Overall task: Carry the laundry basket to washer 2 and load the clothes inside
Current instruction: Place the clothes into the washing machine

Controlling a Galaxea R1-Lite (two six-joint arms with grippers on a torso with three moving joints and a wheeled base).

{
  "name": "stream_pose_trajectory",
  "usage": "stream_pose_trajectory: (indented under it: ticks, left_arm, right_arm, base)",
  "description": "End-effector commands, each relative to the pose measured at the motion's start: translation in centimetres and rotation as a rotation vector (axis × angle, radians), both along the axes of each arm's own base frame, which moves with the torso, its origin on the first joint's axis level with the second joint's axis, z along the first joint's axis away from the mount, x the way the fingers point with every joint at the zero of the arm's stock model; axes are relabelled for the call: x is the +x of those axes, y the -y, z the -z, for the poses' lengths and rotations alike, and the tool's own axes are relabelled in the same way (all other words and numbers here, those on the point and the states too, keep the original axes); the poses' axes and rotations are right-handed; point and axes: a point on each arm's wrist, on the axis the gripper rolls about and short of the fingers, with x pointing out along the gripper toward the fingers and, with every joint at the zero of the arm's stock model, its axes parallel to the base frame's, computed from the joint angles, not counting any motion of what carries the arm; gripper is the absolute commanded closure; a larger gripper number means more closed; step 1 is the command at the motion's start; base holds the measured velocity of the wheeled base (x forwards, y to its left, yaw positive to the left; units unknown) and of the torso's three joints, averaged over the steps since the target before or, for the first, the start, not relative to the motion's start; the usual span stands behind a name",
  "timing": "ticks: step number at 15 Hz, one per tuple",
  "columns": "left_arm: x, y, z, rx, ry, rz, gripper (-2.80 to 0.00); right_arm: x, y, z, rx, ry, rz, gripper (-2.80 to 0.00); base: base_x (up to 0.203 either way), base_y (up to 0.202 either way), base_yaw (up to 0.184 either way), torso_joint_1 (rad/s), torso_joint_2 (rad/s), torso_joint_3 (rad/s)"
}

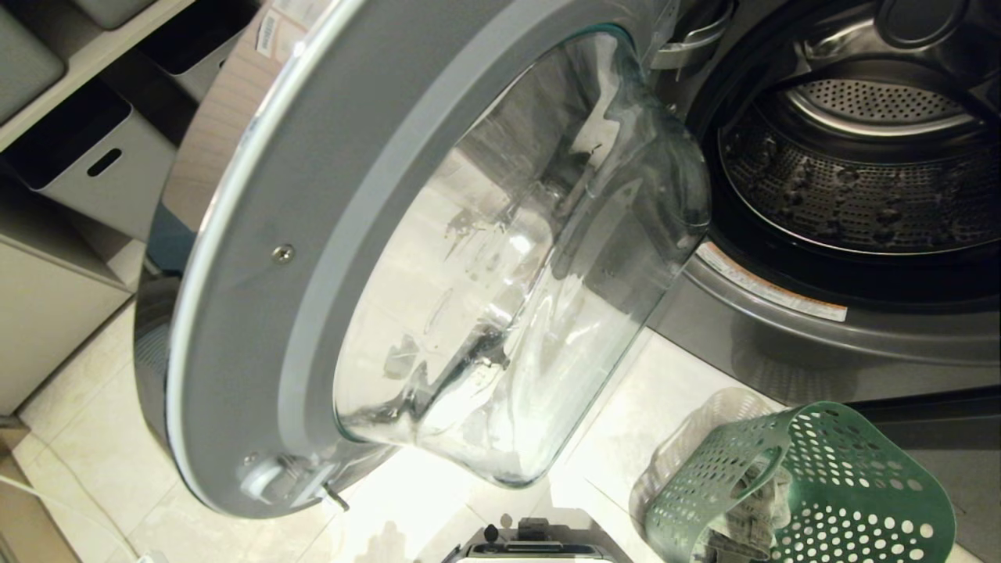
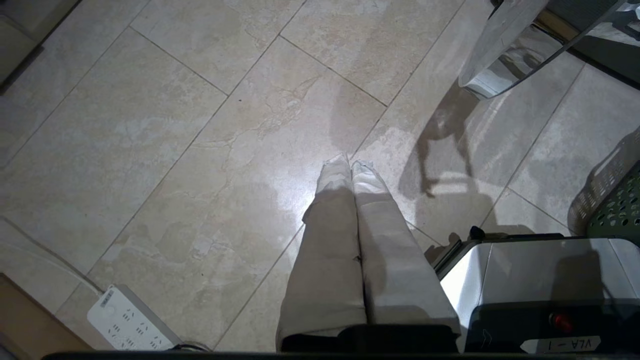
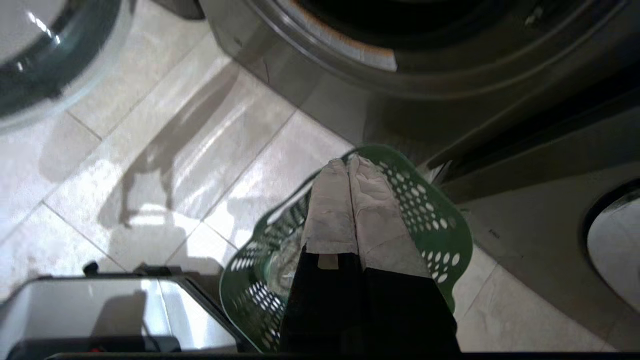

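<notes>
The green laundry basket [image 1: 829,485] with round holes stands on the tiles just in front of a dark grey front-load washer [image 1: 790,328]. The washer's round glass door [image 1: 438,258] is swung wide open to the left, baring the steel drum [image 1: 860,188]; no number label shows. The clothes [image 1: 762,504] lie bunched inside the basket. My right gripper [image 3: 348,162] hangs shut and empty above the basket [image 3: 440,220], over its far rim, clear of the clothes [image 3: 287,260]. My left gripper [image 2: 350,162] is shut and empty over bare floor. Neither gripper appears in the head view.
Shelves with grey storage bins [image 1: 94,164] stand at the left. My base [image 1: 539,547] sits close to the basket. A white power strip [image 2: 127,322] lies on the floor by the left arm. Another round chrome-rimmed door [image 3: 615,240] shows beyond the basket.
</notes>
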Motion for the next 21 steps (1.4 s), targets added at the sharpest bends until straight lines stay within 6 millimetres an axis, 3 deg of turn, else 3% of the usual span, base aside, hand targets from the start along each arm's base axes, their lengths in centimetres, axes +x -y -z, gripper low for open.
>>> stream_pose_trajectory:
  ticks: [1,3,5,7,10,15,19,21]
  left_arm:
    - [0.0,0.0,0.0,0.000,-0.001,-0.001,0.00]
    - [0.0,0.0,0.0,-0.027,0.000,-0.007,0.00]
    - [0.0,0.0,0.0,-0.057,-0.001,-0.010,0.00]
    - [0.0,0.0,0.0,-0.058,-0.001,-0.018,0.00]
    - [0.0,0.0,0.0,-0.058,-0.001,-0.018,0.00]
    - [0.0,0.0,0.0,-0.058,-0.001,-0.018,0.00]
    - [0.0,0.0,0.0,-0.058,-0.001,-0.018,0.00]
    - [0.0,0.0,0.0,-0.058,-0.001,-0.018,0.00]
  right_arm:
    - [3.1,0.0,-5.2,0.019,-0.112,0.019,0.00]
    - [7.2,0.2,-7.9,0.056,-0.277,0.064,0.00]
    - [12.2,0.4,-8.1,0.115,-0.462,0.105,0.00]
    - [17.6,0.7,-6.8,0.211,-0.650,0.170,0.00]
    - [22.4,1.2,-3.9,0.367,-0.827,0.302,0.00]
    - [23.1,3.3,-2.4,0.459,-0.872,0.452,0.00]
    - [21.4,4.8,1.6,0.511,-0.980,0.572,0.00]
    - [22.3,5.9,4.8,0.536,-1.016,0.619,0.00]
  base:
    - [0.000,0.000,0.000,0.000,0.00,0.000]
    - [0.000,0.000,0.000,0.000,0.00,0.000]
    - [0.000,0.000,0.000,0.000,0.00,0.000]
    - [0.000,0.000,0.000,0.000,0.00,0.000]
    - [0.000,0.000,0.000,0.000,0.00,0.000]
    - [0.000,0.000,0.000,0.000,0.00,0.000]
    - [0.000,0.000,0.000,0.000,0.00,0.000]
    - [0.000,0.000,0.000,0.000,0.00,0.000]
